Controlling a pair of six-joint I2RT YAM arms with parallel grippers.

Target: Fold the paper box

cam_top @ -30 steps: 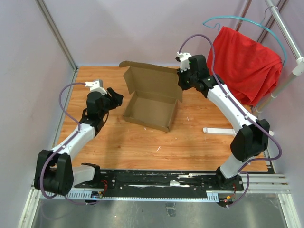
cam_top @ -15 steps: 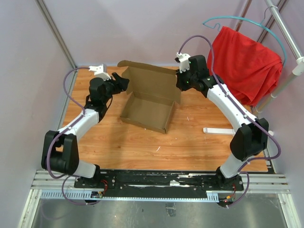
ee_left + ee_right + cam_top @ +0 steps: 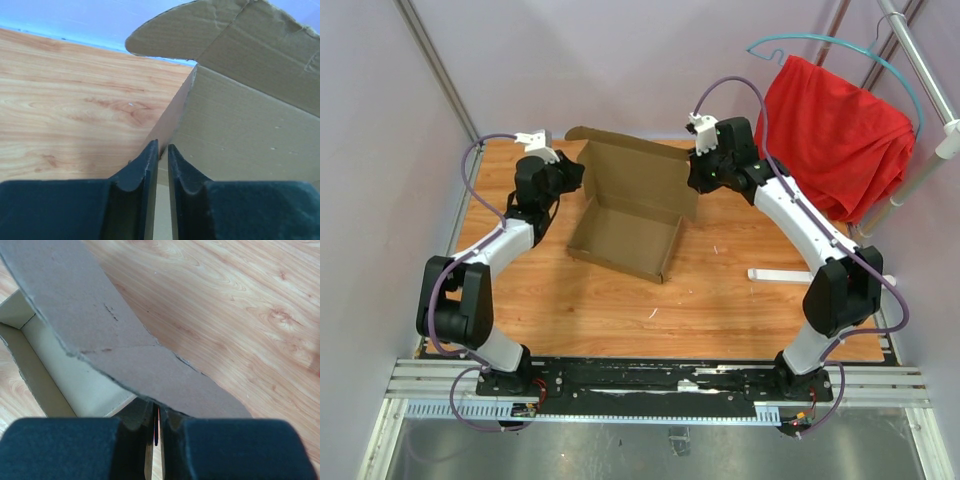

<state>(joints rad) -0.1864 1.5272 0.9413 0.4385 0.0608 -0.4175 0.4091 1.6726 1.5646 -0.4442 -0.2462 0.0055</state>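
The paper box (image 3: 625,230) is brown cardboard and lies open mid-table, its lid standing up at the back. My left gripper (image 3: 575,178) is at the box's rear left corner. In the left wrist view its jaws (image 3: 161,150) stand a narrow slit apart, and the edge of the box's side wall (image 3: 240,125) runs into that slit. My right gripper (image 3: 697,180) is at the lid's right end. In the right wrist view it (image 3: 156,412) is shut on the edge of a cardboard flap (image 3: 100,325) that curves over the fingers.
A red cloth (image 3: 830,130) hangs on a teal hanger (image 3: 820,42) from a metal rack (image 3: 920,60) at the back right. A white strip (image 3: 785,274) lies on the wooden table (image 3: 720,310) right of the box. Walls close in the left and rear.
My left arm has moved back from beside the box's left side to its rear left corner, and its jaws have narrowed. The box has shifted slightly left. The right gripper keeps its hold.
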